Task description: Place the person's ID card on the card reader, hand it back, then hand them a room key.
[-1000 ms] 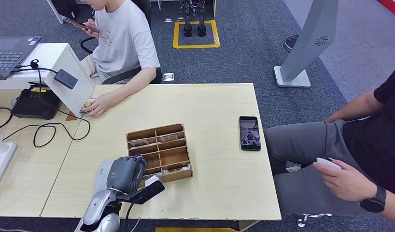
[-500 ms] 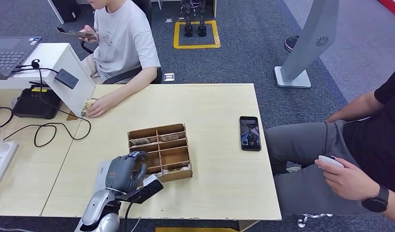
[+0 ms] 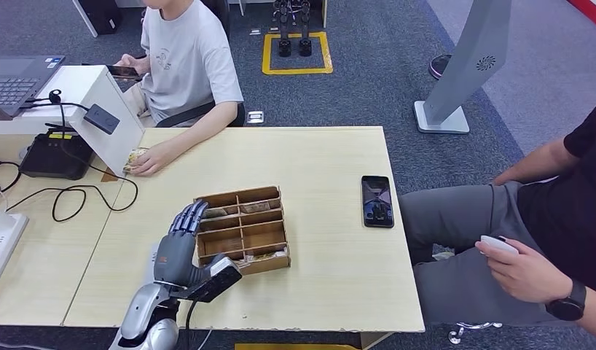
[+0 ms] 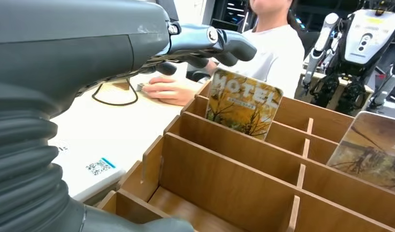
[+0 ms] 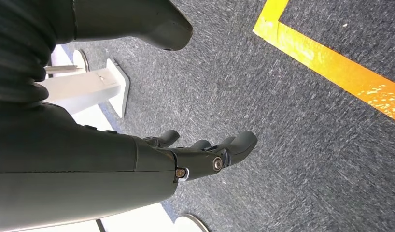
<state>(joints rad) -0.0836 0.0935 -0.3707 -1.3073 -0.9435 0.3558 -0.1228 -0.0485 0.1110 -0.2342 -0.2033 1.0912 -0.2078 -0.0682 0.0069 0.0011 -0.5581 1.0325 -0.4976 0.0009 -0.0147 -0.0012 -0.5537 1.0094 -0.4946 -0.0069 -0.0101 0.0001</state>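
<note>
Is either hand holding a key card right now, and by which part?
No. The left hand is open beside the wooden organizer, fingers extended above the hotel key card without gripping it. The right hand hangs empty over the floor.

The divided box (image 3: 242,229) just beside the left hand (image 3: 180,248) looks like thin raw plywood, matt with visible grain. The hotel key card (image 4: 243,103) standing beyond the fingertips is glossy printed plastic. The hand itself is matt dark grey, with a ribbed rubbery cover.

Smartphone (image 3: 377,201) on table (image 3: 317,153); laptop (image 3: 14,79) far-left
</note>
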